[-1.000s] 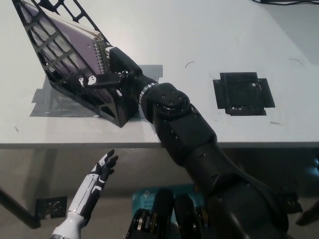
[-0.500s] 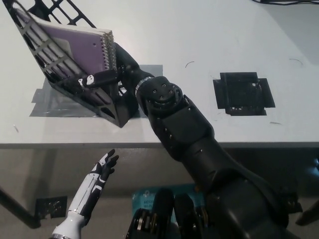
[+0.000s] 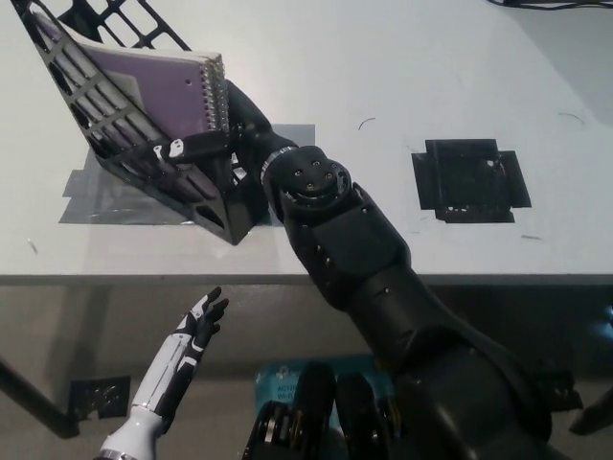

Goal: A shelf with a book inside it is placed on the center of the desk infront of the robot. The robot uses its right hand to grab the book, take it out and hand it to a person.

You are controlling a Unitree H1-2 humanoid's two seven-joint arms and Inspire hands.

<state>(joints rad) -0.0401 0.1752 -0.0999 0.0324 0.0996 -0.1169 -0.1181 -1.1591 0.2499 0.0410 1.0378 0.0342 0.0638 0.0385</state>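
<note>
The white desk [image 3: 402, 86] is filling most of my view, its front edge running across the middle. My black right arm [image 3: 383, 278] is reaching up from the bottom right across that edge toward the upper left. The black lattice shelf [image 3: 105, 115] is standing tilted on grey tape [image 3: 105, 196] stuck to the desk at the left, leaning back toward the far left corner. The purple spiral-bound book [image 3: 158, 86] is sitting inside the shelf, slanted with it, its wire binding and right edge sticking out past the shelf's open right side. My right hand [image 3: 225, 134] is closing around the book at the binding edge, one finger [image 3: 187, 149] lying across the shelf's front lattice below the book, the rest wrapping behind the binding. A black taped square [image 3: 469, 179] is lying on the desk well apart to the right. My white left hand [image 3: 196, 326] is resting below the desk edge at the lower left, fingers spread and holding nothing.
</note>
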